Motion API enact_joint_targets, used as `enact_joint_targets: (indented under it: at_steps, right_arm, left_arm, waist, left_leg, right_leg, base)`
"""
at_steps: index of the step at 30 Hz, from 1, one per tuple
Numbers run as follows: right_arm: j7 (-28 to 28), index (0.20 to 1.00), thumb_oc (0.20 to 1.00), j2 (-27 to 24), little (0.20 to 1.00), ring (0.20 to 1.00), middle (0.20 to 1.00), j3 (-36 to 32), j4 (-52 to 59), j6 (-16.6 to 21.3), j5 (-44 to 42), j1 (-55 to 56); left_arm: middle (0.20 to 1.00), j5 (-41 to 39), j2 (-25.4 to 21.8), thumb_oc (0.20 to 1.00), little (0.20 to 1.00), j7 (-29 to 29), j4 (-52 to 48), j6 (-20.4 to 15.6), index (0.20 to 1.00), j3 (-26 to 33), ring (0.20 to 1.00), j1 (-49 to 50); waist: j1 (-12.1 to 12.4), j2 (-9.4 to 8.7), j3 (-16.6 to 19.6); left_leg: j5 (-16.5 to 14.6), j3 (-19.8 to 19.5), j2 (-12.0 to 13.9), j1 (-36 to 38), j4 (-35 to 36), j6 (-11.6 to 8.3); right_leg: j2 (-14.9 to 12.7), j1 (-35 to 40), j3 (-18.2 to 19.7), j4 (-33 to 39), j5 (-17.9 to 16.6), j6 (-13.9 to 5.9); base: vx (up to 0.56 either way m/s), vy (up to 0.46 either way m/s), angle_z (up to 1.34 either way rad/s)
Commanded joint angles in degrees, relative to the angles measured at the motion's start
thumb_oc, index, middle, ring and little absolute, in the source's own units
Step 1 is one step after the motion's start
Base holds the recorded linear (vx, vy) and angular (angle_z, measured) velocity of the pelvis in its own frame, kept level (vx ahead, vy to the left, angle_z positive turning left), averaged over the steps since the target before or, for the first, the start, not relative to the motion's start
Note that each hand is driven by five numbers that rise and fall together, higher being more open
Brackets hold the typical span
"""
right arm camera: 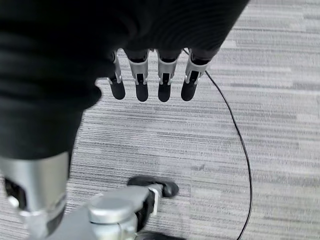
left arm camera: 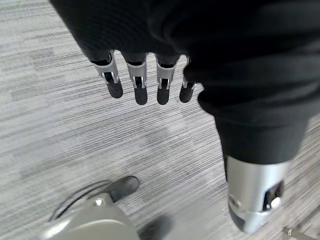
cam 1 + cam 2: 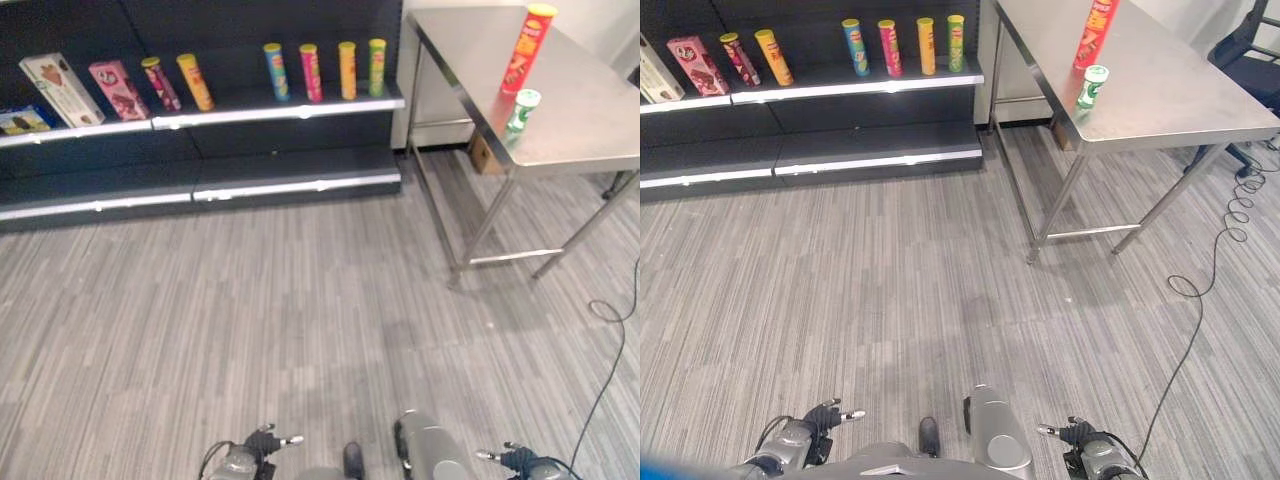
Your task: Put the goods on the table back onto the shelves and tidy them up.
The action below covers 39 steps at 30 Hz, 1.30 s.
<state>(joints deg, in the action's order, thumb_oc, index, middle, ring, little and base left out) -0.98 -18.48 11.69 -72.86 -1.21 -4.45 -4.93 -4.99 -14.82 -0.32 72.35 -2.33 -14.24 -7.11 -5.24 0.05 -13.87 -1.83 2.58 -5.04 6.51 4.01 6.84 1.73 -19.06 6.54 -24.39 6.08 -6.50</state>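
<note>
On the steel counter [image 3: 580, 120] at your far right stand two goods: a tall red canister [image 3: 526, 48] upright toward the far edge, and a small green-and-white cup [image 3: 521, 110] just nearer, close to the counter's left edge. On the dark shelf [image 3: 280, 105] at far left you have four upright tubes in a row, blue [image 3: 276, 71], pink [image 3: 311, 72], orange [image 3: 347, 70] and green [image 3: 377, 67]; further left two leaning tubes, yellow [image 3: 195, 82] and maroon [image 3: 161, 83], then a pink box [image 3: 118, 89] and a white box [image 3: 60, 89]. Your left robot hand [image 2: 145, 82] and right robot hand [image 1: 150, 80] hang low over the grey floor [image 3: 250, 320], fingers straight and spread, holding nothing.
</note>
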Motion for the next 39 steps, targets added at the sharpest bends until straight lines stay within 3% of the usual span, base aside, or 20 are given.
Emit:
enact_joint_targets:
  at_steps: [1, 4, 6, 8, 10, 13, 16, 17, 18, 20, 23, 25, 26, 28, 29, 31, 33, 36, 39]
  right_arm:
    - [-1.4, 1.0, 1.0, -1.17, 1.0, 1.0, 1.0, 0.54, -1.15, -0.21, -0.06, 0.91]
    - [-1.51, 1.0, 1.0, -1.38, 1.0, 1.0, 1.0, -0.22, -1.26, -0.51, 0.64, 2.15]
    - [-1.58, 1.0, 1.0, -1.46, 1.0, 1.0, 1.0, -0.54, -1.43, -0.31, 0.69, 3.06]
    - [-1.46, 1.0, 1.0, -2.0, 1.0, 1.0, 1.0, -1.04, -1.28, -0.1, 0.53, 3.84]
    - [-1.52, 1.0, 1.0, -2.61, 1.0, 1.0, 1.0, -1.47, -1.05, 0.22, -0.15, 3.87]
    - [-1.68, 1.0, 1.0, -3.35, 1.0, 1.0, 1.0, -1.9, -0.75, 0.43, -1.11, 3.84]
    - [-1.84, 1.0, 1.0, -4.22, 1.0, 1.0, 1.0, -1.87, -0.92, 0.58, -1.76, 3.06]
    - [-1.84, 1.0, 1.0, -4.23, 1.0, 1.0, 1.0, -1.87, -0.92, 0.58, -1.76, 3.05]
    - [-1.87, 1.0, 1.0, -4.71, 1.0, 1.0, 1.0, -2.18, -0.61, 0.71, -2.23, 2.95]
    - [-2.33, 1.0, 1.0, -5.31, 1.0, 1.0, 1.0, -1.96, -1.44, 0.37, -2.5, 2.06]
    - [-2.38, 1.0, 1.0, -5.21, 1.0, 1.0, 1.0, -1.6, -1.79, 0.07, -2.55, 1.73]
    - [-2.51, 1.0, 1.0, -5.13, 1.0, 1.0, 1.0, -1.34, -1.85, 0.03, -2.45, 1.51]
    - [-2.6, 1.0, 1.0, -5.04, 1.0, 1.0, 1.0, -1.18, -1.89, 0.01, -2.32, 1.45]
    - [-2.82, 1.0, 1.0, -4.86, 1.0, 1.0, 1.0, -0.89, -1.81, 0.09, -1.74, 1.44]
    - [-2.83, 1.0, 1.0, -4.87, 1.0, 1.0, 1.0, -0.89, -1.8, 0.09, -1.73, 1.47]
    - [-3.0, 1.0, 1.0, -4.45, 1.0, 1.0, 1.0, -0.54, -2.38, 0.08, -0.8, 1.75]
    - [-2.63, 1.0, 1.0, -3.94, 1.0, 1.0, 1.0, -0.07, -3.24, -0.29, 0.39, 2.17]
    - [-2.18, 1.0, 1.0, -3.16, 1.0, 1.0, 1.0, 0.44, -3.75, -0.51, 1.93, 2.93]
    - [-1.73, 1.0, 1.0, -2.56, 1.0, 1.0, 1.0, -0.24, -3.31, -0.74, 1.47, 3.2]
  left_arm:
    - [1.0, 2.37, -1.34, 1.0, 1.0, 0.61, 0.28, -1.62, 1.0, -0.03, 1.0, -1.42]
    - [1.0, 2.93, -0.84, 1.0, 1.0, 0.28, 0.39, -1.64, 1.0, -0.19, 1.0, -1.38]
    - [1.0, 3.79, -0.36, 1.0, 1.0, 0.19, 0.94, -1.71, 1.0, -0.47, 1.0, -0.77]
    - [1.0, 4.16, 0.17, 1.0, 1.0, 0.07, 1.53, -1.71, 1.0, -0.57, 1.0, -0.15]
    - [1.0, 3.67, 0.55, 1.0, 1.0, 0.1, 1.51, -1.68, 1.0, -0.6, 1.0, -0.21]
    - [1.0, 3.04, 0.62, 1.0, 1.0, 0.11, 1.22, -1.61, 1.0, -0.86, 1.0, -0.39]
    - [1.0, 1.66, 0.76, 1.0, 1.0, 0.13, 0.9, -1.39, 1.0, -0.54, 1.0, -0.07]
    - [1.0, 1.66, 0.76, 1.0, 1.0, 0.13, 0.9, -1.39, 1.0, -0.54, 1.0, -0.07]
    - [1.0, 0.93, 0.55, 1.0, 1.0, 0.22, 0.38, -1.31, 1.0, -0.17, 1.0, -0.04]
    - [1.0, 0.86, 0.15, 1.0, 1.0, 0.65, 0.43, -1.03, 1.0, -0.19, 1.0, -0.18]
    - [1.0, 0.21, 0.19, 1.0, 1.0, 0.48, 0.3, -1.04, 1.0, 0.0, 1.0, -0.39]
    - [1.0, -0.01, 0.21, 1.0, 1.0, 0.73, 0.37, -1.15, 1.0, 0.14, 1.0, -0.48]
    - [1.0, -0.2, 0.2, 1.0, 1.0, 0.85, 0.52, -1.26, 1.0, 0.29, 1.0, -0.38]
    - [1.0, -0.49, 0.06, 1.0, 1.0, 0.98, 0.74, -1.34, 1.0, 0.69, 1.0, -0.01]
    - [1.0, -0.49, 0.06, 1.0, 1.0, 0.98, 0.74, -1.35, 1.0, 0.68, 1.0, 0.01]
    - [1.0, -1.14, 0.33, 1.0, 1.0, 0.41, 2.01, -1.23, 1.0, 1.48, 1.0, 0.78]
    - [1.0, -0.77, 0.48, 1.0, 1.0, 0.52, 2.27, -1.38, 1.0, 1.76, 1.0, 1.44]
    - [1.0, 0.24, 0.36, 1.0, 1.0, 0.87, 2.76, -1.17, 1.0, 1.99, 1.0, 2.39]
    - [1.0, 0.28, 0.11, 1.0, 1.0, 0.98, 2.62, -1.36, 1.0, 2.0, 1.0, 2.29]
  waist:
    - [-3.35, -1.29, 1.52]
    - [-4.23, -1.15, 1.57]
    - [-4.43, -1.09, 2.98]
    - [-5.17, -0.54, 4.57]
    - [-5.66, 0.24, 5.51]
    - [-6.02, 1.17, 6.39]
    - [-5.69, 0.9, 6.29]
    - [-5.69, 0.91, 6.29]
    - [-5.28, -0.26, 5.63]
    - [-3.81, -2.01, 4.58]
    - [-1.75, -3.4, 4.06]
    - [-0.32, -3.88, 2.93]
    - [0.25, -3.52, 2.56]
    - [1.78, -2.19, 2.25]
    - [1.79, -2.31, 2.05]
    - [3.19, -1.91, 1.61]
    - [3.96, -1.39, 1.91]
    - [4.63, -0.77, 3.35]
    - [4.25, -1.4, 4.73]
  left_leg:
    - [-10.27, -9.43, -1.4, 6.57, -1.88, -3.35]
    - [-11.8, -10.41, -1.37, 10.33, -1.04, -4.32]
    - [-13.27, -10.86, -0.79, 12.34, -0.37, -4.83]
    - [-13.51, -11.02, 0.88, 12.81, -0.9, -5.82]
    - [-11.27, -11.38, 2.58, 11.9, -3.0, -7.54]
    - [-4.79, -11.23, 5.3, 10.39, -9.72, -11.27]
    - [3.14, -10.14, 5.78, 5.51, -23.68, -14.88]
    - [3.12, -10.15, 5.78, 5.5, -23.7, -14.88]
    - [6.64, -8.14, 6.24, 1.45, -33.79, -14.85]
    - [6.1, -5.18, 6.61, -3.36, -39.55, -11.99]
    - [-0.14, -2.08, 6.15, -9.14, -33.93, -9.18]
    - [-1.91, -1.85, 5.19, -13.2, -26.1, -8.93]
    - [-0.5, -2.73, 4.79, -14.5, -19.47, -9.29]
    - [5.42, -6.65, 4.98, -16.81, -8.67, -10.02]
    - [5.64, -6.6, 4.88, -16.23, -8.11, -10.0]
    - [8.87, -11.04, 4.21, -20.07, 0.31, -11.52]
    - [10.44, -12.06, 5.26, -21.61, 0.2, -12.24]
    - [11.73, -14.03, 6.01, -19.41, 0.23, -12.1]
    - [11.18, -10.56, 6.28, -17.65, -1.96, -11.19]
  right_leg:
    - [2.71, 0.78, -1.4, 22.41, -11.31, -2.55]
    - [1.21, 0.02, -6.8, 26.82, -13.04, -3.56]
    - [0.55, 1.92, -8.52, 27.5, -14.29, -2.04]
    - [1.53, 3.24, -7.44, 27.34, -15.27, -0.67]
    - [2.24, 3.7, -6.67, 26.23, -15.38, 0.27]
    - [2.87, 5.79, -6.91, 25.52, -13.29, 1.96]
    - [3.53, 10.6, -5.88, 26.33, -10.54, 3.88]
    - [3.53, 10.59, -5.88, 26.33, -10.54, 3.88]
    - [3.16, 13.36, -4.57, 26.65, -9.42, 5.1]
    - [2.12, 17.2, -3.36, 27.61, -8.35, 5.87]
    - [0.87, 20.21, -1.99, 27.64, -6.41, 5.53]
    - [0.61, 22.33, -0.82, 27.9, -5.22, 4.9]
    - [1.08, 23.25, -0.14, 28.1, -4.53, 4.62]
    - [2.85, 25.06, 1.71, 28.16, -3.67, 4.57]
    - [2.73, 25.4, 1.73, 28.2, -3.56, 4.57]
    - [3.84, 28.32, 5.27, 27.48, -1.38, 5.07]
    - [3.96, 30.81, 9.66, 26.39, 0.88, 5.26]
    - [3.26, 32.11, 12.65, 25.78, 2.21, 4.75]
    - [-0.48, 32.33, 13.61, 23.98, 3.44, 2.66]
  base:
    - [0.37, -0.055, 0.39]
    - [0.35, -0.087, 0.52]
    - [0.41, -0.169, 0.33]
    - [0.4, -0.191, 0.5]
    - [0.34, -0.204, 0.39]
    - [0.32, -0.186, 0.24]
    - [0.24, -0.143, 0.06]
    - [0.25, -0.186, -0.11]
    - [0.24, -0.2, -0.14]
    - [0.29, -0.208, -0.05]
    - [0.26, -0.072, -0.23]
    - [0.23, 0.014, -0.26]
    - [0.26, 0.037, -0.4]
    - [0.26, 0.035, -0.37]
    - [0.23, 0.022, -0.35]
    - [0.4, 0.048, -0.8]
    - [0.51, 0.152, -1.56]
    - [0.37, 0.217, -0.95]
    - [0.34, 0.321, -0.72]
